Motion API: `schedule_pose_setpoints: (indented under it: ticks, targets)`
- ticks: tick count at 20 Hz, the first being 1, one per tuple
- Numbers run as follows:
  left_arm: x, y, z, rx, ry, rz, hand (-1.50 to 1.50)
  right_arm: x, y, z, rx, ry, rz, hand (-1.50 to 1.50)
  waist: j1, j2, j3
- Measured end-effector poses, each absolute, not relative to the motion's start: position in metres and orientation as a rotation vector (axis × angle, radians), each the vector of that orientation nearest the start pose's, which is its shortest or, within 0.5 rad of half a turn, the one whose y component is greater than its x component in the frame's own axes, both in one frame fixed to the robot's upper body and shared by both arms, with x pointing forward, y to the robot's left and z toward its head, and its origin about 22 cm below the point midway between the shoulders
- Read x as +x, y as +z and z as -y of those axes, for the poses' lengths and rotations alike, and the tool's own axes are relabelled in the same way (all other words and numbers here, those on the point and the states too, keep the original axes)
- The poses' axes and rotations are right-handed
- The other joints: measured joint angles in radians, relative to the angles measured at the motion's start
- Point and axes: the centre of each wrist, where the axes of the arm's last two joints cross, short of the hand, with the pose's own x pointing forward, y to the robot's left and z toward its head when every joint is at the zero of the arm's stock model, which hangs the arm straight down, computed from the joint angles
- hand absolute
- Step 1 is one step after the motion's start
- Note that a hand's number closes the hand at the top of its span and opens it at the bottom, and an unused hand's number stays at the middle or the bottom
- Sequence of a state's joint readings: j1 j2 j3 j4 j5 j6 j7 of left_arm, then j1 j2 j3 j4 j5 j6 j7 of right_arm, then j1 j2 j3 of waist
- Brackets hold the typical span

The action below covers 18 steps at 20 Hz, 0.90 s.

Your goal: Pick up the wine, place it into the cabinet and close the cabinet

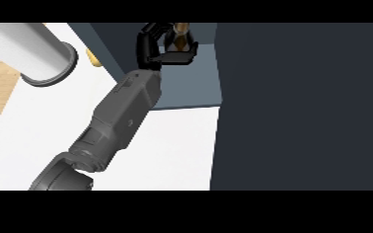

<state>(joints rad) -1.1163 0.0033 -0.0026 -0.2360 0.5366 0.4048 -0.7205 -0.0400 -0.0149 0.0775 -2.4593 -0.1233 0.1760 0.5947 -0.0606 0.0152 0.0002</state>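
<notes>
White tabletop (182, 143) runs up to a dark cabinet (291, 103), whose open grey-blue compartment (197, 79) holds only the wine bottle (180, 32) at its far end. One hand (166, 47), which side I cannot tell, curls round that bottle, hiding most of it. Glass is likely heavy, slippery and breakable, so the body is the safest hold.

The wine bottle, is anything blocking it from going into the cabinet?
Nothing visible blocks it. The hand is curled round the wine bottle and already holds it over the cabinet shelf. The dark cabinet door stands open at the right, out of the way.
</notes>
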Motion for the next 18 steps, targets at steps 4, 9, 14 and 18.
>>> schedule_pose_setpoints:
  ticks: [4,9,14,18]
  targets:
    - [0.433,0.041,-0.098,0.056,0.243,1.848,1.50,0.155,0.195,0.213,0.226,0.274,1.904,-1.50,0.003,0.001,0.000]
    - [0.433,0.037,-0.100,0.070,0.235,1.851,1.50,0.155,0.193,0.208,0.254,0.285,1.902,-1.50,-0.001,0.002,0.001]
    - [0.430,0.030,-0.103,0.115,0.214,1.837,-1.50,0.156,0.195,0.210,0.237,0.291,1.912,-1.50,-0.006,0.004,0.001]
    - [0.430,0.028,-0.105,0.155,0.192,1.822,-1.50,0.157,0.195,0.211,0.228,0.290,1.915,-1.50,-0.008,0.005,0.001]
